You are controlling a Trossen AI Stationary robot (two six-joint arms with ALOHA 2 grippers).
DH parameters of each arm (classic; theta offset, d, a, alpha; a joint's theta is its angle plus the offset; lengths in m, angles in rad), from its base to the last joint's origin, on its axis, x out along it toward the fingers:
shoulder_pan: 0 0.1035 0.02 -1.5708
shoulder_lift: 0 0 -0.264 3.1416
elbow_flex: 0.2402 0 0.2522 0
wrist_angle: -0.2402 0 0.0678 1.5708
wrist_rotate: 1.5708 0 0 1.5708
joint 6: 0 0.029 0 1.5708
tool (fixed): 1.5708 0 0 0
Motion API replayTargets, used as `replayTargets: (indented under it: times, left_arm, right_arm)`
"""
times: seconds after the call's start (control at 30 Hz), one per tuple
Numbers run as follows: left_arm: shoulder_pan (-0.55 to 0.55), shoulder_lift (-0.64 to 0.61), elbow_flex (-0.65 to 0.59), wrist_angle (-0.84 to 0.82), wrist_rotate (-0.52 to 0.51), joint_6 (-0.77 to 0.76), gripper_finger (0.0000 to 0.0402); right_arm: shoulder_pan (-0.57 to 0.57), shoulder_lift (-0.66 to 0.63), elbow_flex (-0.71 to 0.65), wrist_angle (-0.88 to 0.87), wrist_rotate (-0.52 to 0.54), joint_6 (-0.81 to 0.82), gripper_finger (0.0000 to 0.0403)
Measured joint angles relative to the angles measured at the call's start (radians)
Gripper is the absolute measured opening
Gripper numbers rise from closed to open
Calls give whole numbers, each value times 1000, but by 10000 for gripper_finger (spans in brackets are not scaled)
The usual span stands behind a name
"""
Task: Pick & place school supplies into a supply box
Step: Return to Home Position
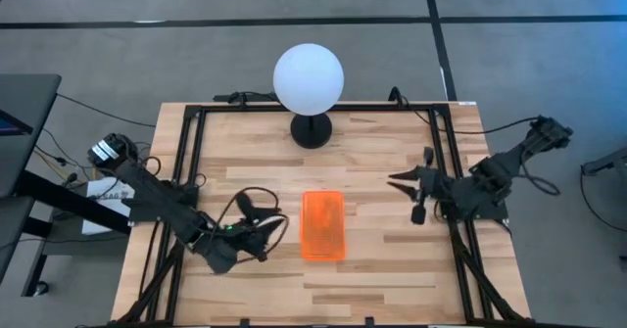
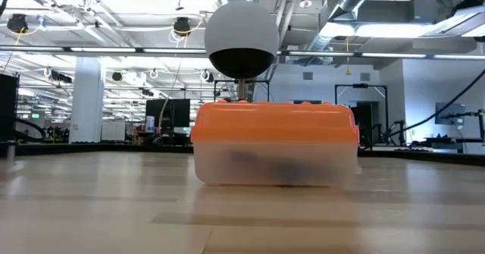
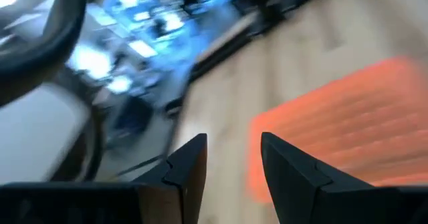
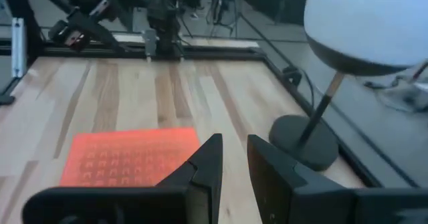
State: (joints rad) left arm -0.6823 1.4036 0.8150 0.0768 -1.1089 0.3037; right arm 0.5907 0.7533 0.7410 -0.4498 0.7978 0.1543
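1. The box (image 1: 323, 225) stands at the middle of the table (image 1: 392, 269) with its orange lid (image 2: 273, 122) down on the clear body. Dark shapes show through the wall, too blurred to name. They are most likely the supplies (image 2: 265, 165). No pen lies loose on the table in the high view, so the filling looks done and only the retreat of the arms is left.
2. The left tool (image 1: 257, 228) is the main risk. It hangs well above the table, just beside the box's left long side, with its fingers apart and nothing between them. If it dips toward the box as the arm pulls away, a finger could shove the box or skew it on the smooth wood.
3. I cannot tell whether the lid is latched or only resting. If it is only resting, a knock from that side could pop it up and spill what is inside.
4. The right tool (image 1: 409, 193) is well apart from the box, toward the table's right side. Only a narrow gap shows between its fingers, and it holds nothing. It is little threat to the box.
5. The lamp (image 1: 309, 76) stands behind the box, between the two arms. It looks top-heavy, so a wide sweep toward the back by either arm could clip its stem or foot (image 1: 312, 130) and tip it.
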Motion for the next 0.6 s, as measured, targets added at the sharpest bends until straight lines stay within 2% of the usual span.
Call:
replayTargets:
  times: [0.13, 0.27, 0.4, 0.5, 0.6]
  left_arm:
    - [118, -7, 0, 141, 254, 22, 137]
    - [301, -58, 0, 160, 441, -19, 137]
    - [484, -102, 0, 144, 728, -63, 137]
    - [598, -138, 0, 135, 931, -81, 137]
    - [676, -186, 0, 83, 1067, -85, 137]
  right_arm:
    - [9, -35, -3, -37, -29, -95, 65]
    - [22, -35, -57, 46, -78, -307, 65]
    - [-47, -69, -89, 75, -102, -344, 65]
    - [-125, -141, -145, 117, -210, -370, 65]
    - [-219, -252, -224, 203, -375, -419, 65]
